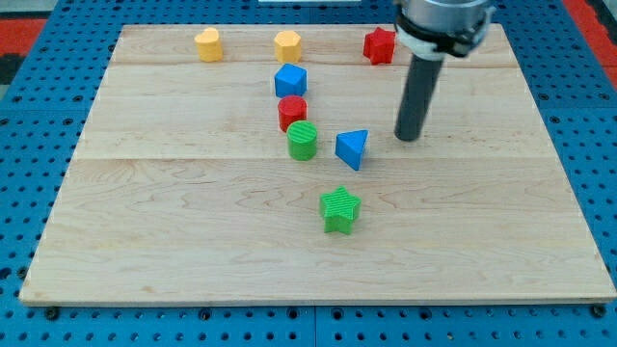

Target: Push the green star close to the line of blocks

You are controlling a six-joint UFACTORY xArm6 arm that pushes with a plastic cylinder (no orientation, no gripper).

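The green star [340,209] lies on the wooden board below the middle. Above it a line of blocks runs up the board: a green cylinder [303,141], a red cylinder [292,112], a blue cube [290,81] and a yellow hexagon [287,45]. A blue triangle [353,148] sits right of the green cylinder, between the star and my tip. My tip [410,138] rests on the board, up and to the right of the star and right of the blue triangle, touching no block.
A yellow heart-like block [208,44] sits at the top left of the board. A red star [380,45] sits at the top, just left of my rod. The wooden board [145,241] lies on a blue perforated table.
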